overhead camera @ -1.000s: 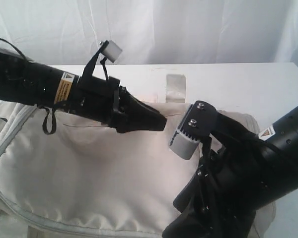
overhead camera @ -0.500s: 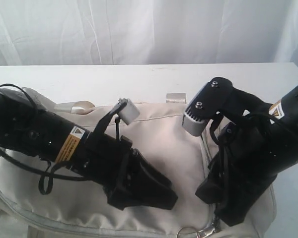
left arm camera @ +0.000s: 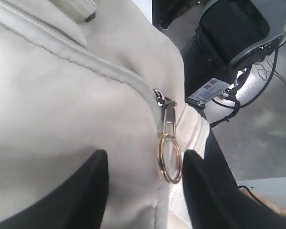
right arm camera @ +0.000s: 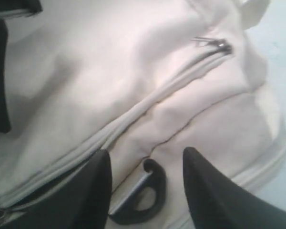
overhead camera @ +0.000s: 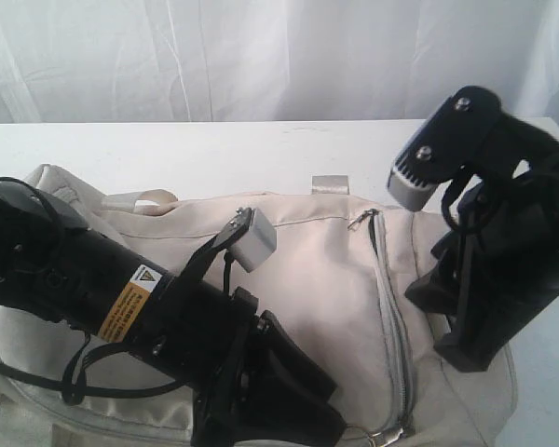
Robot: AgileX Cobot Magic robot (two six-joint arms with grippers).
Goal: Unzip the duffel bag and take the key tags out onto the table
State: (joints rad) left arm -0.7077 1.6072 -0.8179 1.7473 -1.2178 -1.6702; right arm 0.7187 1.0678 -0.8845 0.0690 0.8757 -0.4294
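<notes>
The cream fabric duffel bag (overhead camera: 317, 270) looks limp, so its small gold zip ring (left arm camera: 170, 160) suits the released left gripper (left arm camera: 144, 164); right gripper (right arm camera: 147, 155) also released.

duffel bag (overhead camera: 307, 270) on the table (overhead camera: 214, 149), left claw (left arm camera: 143, 191) over its front, right claw (right arm camera: 145, 191) over its end

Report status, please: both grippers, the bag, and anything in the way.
Left gripper open, astride the zipper's gold ring. Right gripper open, empty, above the bag. It looks partly unzipped; key tags unseen. Nothing in the way.
</notes>
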